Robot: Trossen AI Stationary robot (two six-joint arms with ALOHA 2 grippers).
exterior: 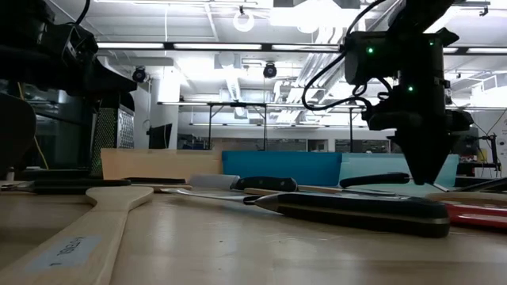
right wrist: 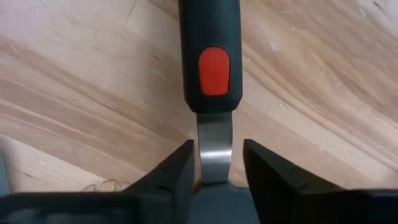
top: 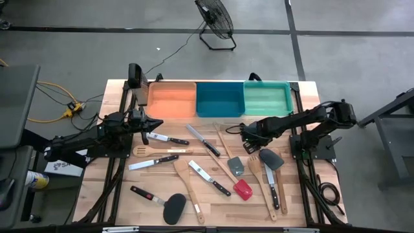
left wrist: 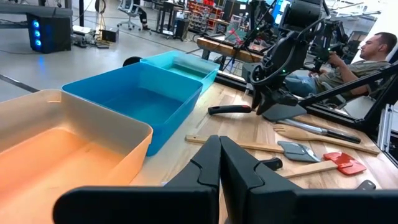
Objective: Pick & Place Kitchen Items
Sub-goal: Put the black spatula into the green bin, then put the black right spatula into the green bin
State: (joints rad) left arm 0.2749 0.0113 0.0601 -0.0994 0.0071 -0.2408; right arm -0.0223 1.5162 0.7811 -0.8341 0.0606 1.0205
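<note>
arms: two, dark, jointed, left arm (top: 77,141) and right arm (top: 304,120)
fingers: black, blunt, wedge-shaped (left wrist: 205,171)
lights: small green ones lit on the right arm's upper housing (exterior: 370,51)
cables: black, looping beside the right arm's housing (exterior: 341,55)
finish: matt black, no lettering legible

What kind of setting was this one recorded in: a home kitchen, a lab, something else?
Most likely a robotics lab or workshop, not a kitchen. The concrete floor with a standing fan, ceiling strip lights over a big open hall, and more workbenches beyond the table suggest that.
</note>
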